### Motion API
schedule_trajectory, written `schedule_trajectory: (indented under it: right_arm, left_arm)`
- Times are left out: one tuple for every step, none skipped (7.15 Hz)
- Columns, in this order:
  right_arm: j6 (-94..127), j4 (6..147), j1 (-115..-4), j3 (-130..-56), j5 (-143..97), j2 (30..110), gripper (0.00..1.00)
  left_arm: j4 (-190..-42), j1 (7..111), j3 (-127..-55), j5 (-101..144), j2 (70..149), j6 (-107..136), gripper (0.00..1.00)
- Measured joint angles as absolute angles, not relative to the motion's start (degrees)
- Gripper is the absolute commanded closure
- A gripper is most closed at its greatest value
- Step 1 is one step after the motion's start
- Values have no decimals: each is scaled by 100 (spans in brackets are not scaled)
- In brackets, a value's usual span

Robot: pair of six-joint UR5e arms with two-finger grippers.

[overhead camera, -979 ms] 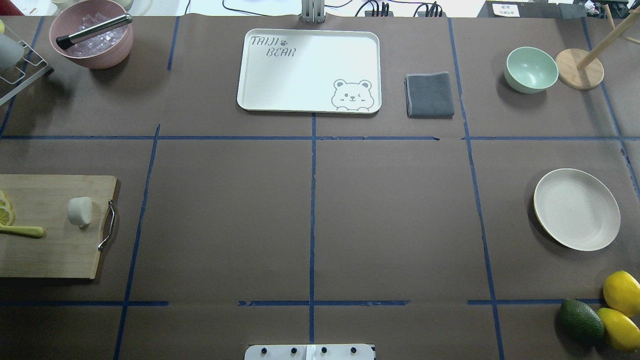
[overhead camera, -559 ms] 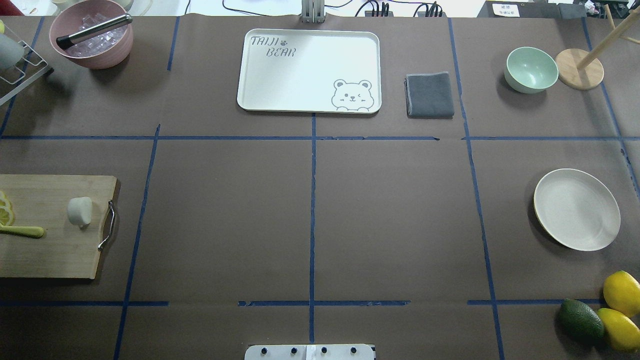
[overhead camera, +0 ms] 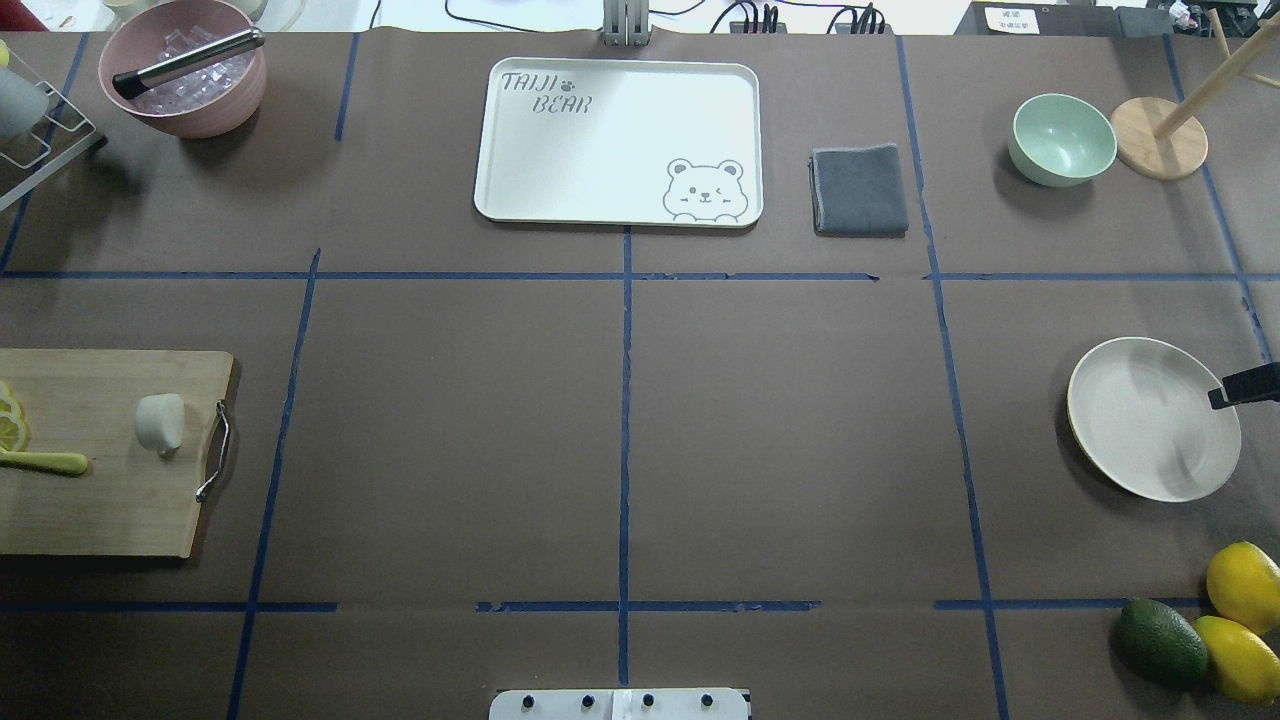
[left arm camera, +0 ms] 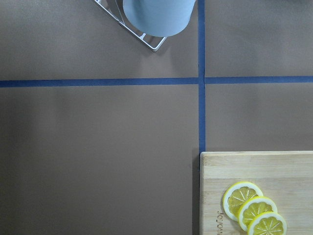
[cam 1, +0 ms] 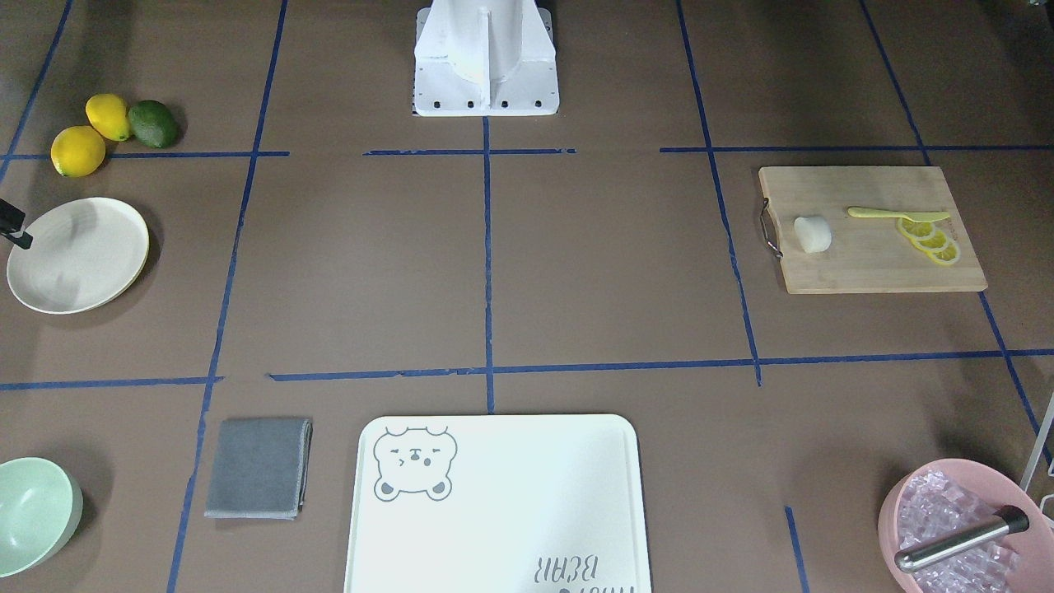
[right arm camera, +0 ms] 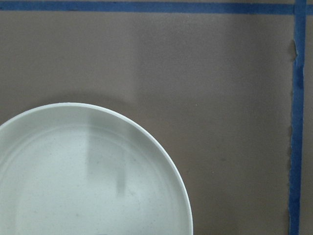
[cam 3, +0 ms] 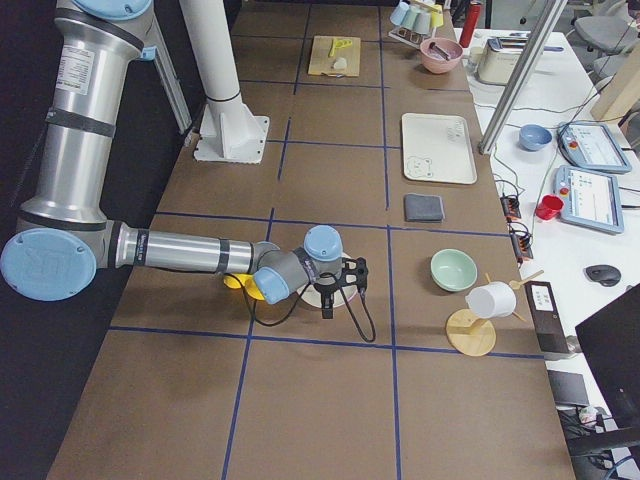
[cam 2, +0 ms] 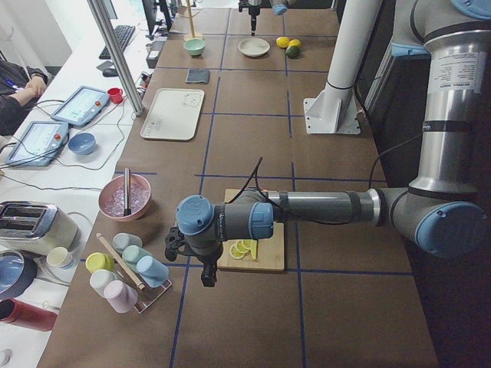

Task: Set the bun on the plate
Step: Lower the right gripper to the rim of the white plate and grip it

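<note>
The white bun (overhead camera: 160, 421) (cam 1: 812, 233) lies on a wooden cutting board (overhead camera: 100, 480) at the table's left, near the board's metal handle. The cream plate (overhead camera: 1150, 418) (cam 1: 76, 254) (right arm camera: 88, 176) sits bare at the far right. Only a black tip of my right gripper (overhead camera: 1245, 385) (cam 1: 12, 226) shows, over the plate's outer rim; I cannot tell whether it is open or shut. The exterior right view has it (cam 3: 335, 290) low over the plate. My left gripper (cam 2: 207, 274) hangs past the board's outer end, away from the bun. Its state cannot be told.
Lemon slices (cam 1: 930, 239) and a yellow-green knife (cam 1: 893, 214) share the board. A cup rack (cam 2: 126, 264) stands beside the left arm. Two lemons and an avocado (overhead camera: 1160, 640) lie near the plate. Bear tray (overhead camera: 618, 140), grey cloth (overhead camera: 860, 190), green bowl (overhead camera: 1062, 138) and pink ice bowl (overhead camera: 185, 70) line the far side.
A black tip of my right gripper has come into the overhead view at the right edge, over the plate's rim, with a shadow now on the plate. The bun has not moved.
</note>
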State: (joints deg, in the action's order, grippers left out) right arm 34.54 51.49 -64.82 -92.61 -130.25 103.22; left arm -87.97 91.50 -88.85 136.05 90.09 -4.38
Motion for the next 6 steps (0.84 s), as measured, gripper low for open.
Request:
schedule_trajectory:
  right_arm:
    - [3455, 5132, -6430, -9132, -13019, 10298, 5]
    - [3455, 5129, -6395, -9014, -13019, 10269, 9]
    - [3456, 5131, -6358, -8922, -13023, 10242, 10]
    - [3460, 5132, -6316, -8867, -13026, 10224, 28]
    - [3464, 5132, -6286, -8844, -13033, 10217, 60]
    - [3465, 5133, -6273, -8841, -13043, 10215, 80]
  left_arm:
    - [-8813, 9149, -8886, 13606, 9009, -428, 0]
    - [-8837, 9149, -8886, 13605, 9009, -414, 0]
    - [-8851, 9150, -8886, 13605, 9009, -408, 0]
    - [-8856, 9149, -8886, 13606, 9009, -406, 0]
    - [-8858, 9150, -8894, 13605, 9009, -405, 0]
    - [-8859, 9149, -8904, 13606, 9009, -404, 0]
